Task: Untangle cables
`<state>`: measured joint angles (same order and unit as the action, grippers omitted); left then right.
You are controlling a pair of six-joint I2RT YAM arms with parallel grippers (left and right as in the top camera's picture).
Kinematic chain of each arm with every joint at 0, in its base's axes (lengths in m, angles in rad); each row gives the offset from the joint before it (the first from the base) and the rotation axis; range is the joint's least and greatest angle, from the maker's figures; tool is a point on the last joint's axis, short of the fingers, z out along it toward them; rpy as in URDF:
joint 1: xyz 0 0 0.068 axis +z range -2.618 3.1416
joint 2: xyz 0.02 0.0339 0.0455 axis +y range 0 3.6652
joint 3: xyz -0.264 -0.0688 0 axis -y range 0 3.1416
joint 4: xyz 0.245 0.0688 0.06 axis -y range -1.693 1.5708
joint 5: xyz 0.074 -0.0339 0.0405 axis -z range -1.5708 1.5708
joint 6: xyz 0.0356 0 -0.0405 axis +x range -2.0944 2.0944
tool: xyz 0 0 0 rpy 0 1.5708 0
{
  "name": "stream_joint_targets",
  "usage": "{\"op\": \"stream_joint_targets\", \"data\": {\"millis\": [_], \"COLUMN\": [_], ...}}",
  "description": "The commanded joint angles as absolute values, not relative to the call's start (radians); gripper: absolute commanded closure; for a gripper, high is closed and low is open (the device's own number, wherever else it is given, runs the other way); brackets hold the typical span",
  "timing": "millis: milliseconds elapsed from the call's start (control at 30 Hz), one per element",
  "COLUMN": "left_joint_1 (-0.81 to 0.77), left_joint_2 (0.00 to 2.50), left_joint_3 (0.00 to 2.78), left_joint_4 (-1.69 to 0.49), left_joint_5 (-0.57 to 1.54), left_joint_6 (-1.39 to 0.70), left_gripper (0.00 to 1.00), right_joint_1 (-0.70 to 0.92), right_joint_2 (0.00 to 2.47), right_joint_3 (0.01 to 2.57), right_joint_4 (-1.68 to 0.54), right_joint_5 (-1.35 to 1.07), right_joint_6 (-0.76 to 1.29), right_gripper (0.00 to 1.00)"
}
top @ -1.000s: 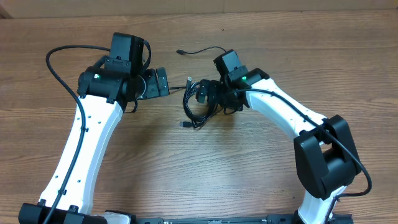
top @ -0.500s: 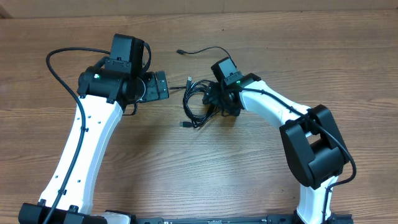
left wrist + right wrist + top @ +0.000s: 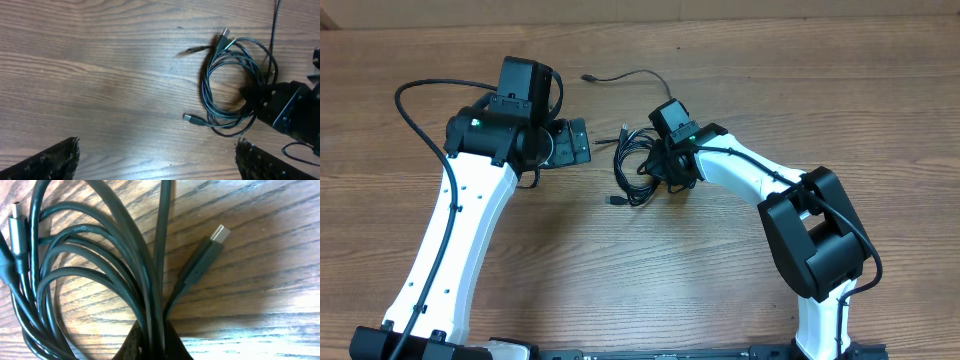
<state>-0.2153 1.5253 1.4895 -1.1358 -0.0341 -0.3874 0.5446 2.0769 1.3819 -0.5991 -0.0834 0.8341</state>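
Note:
The cables [image 3: 619, 172] lie as a small black coil on the wooden table between the two arms. One strand [image 3: 620, 74] trails off to the back, ending in a small plug. My right gripper [image 3: 656, 166] is shut on the coil's right side. In the right wrist view, several strands of the cables [image 3: 160, 240] run down into the pinched fingers of my right gripper [image 3: 152, 347], with a USB plug [image 3: 210, 242] lying beside them. My left gripper [image 3: 582, 142] hovers left of the coil, open and holding nothing. Its wrist view shows the cables [image 3: 204, 87] ahead of my left gripper [image 3: 157, 165].
The table [image 3: 720, 280] is bare wood. The thick black cable of my left arm [image 3: 415, 120] loops out to the left. My right arm's elbow block [image 3: 815, 240] stands over the table's near right part.
My right gripper has come down onto the coil and shut on its strands. The loose strand at the back has shifted left. The left arm has not moved.

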Motion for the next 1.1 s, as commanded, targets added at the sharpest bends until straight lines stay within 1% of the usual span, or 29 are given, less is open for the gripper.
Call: {"op": "stream_joint_targets", "data": {"millis": [0,167,233,333,433,567,833,867,933,1067], "left_joint_1": [-0.216,-0.216,-0.216,-0.216,-0.216,-0.216,-0.216,-0.217,-0.217,-0.217], "left_joint_2": [1.532,1.532,1.532,1.532,1.533,1.533,1.533,1.533,1.533,1.533], "left_joint_3": [1.499,1.478,1.464,1.399,1.316,1.239,1.146,1.137,1.114,1.086], "left_joint_4": [-1.155,-1.158,-1.151,-1.083,-0.991,-0.926,-0.853,-0.842,-0.802,-0.75], "left_joint_5": [-0.032,-0.031,-0.017,0.067,0.186,0.237,0.239,0.242,0.255,0.256], "left_joint_6": [-0.397,-0.426,-0.462,-0.504,-0.506,-0.528,-0.83,-0.854,-0.884,-0.884], "left_gripper": [0.0,0.0,0.0,0.0,0.0,0.0,0.0,0.07,0.14,0.16], "right_joint_1": [0.531,0.497,0.485,0.466,0.464,0.464,0.464,0.464,0.463,0.463], "right_joint_2": [2.099,2.026,1.993,1.944,1.912,1.889,1.881,1.881,1.879,1.874], "right_joint_3": [1.404,1.447,1.447,1.447,1.447,1.447,1.448,1.448,1.448,1.448], "right_joint_4": [-0.611,-0.636,-0.637,-0.623,-0.614,-0.603,-0.602,-0.602,-0.603,-0.604], "right_joint_5": [-0.095,-0.19,-0.23,-0.313,-0.339,-0.34,-0.424,-0.437,-0.477,-0.55], "right_joint_6": [0.783,0.677,0.67,0.64,0.569,0.567,0.514,0.514,0.511,0.487], "right_gripper": [0.96,0.96,0.96,0.96,0.96,0.96,0.96,0.96,0.96,0.96]}}
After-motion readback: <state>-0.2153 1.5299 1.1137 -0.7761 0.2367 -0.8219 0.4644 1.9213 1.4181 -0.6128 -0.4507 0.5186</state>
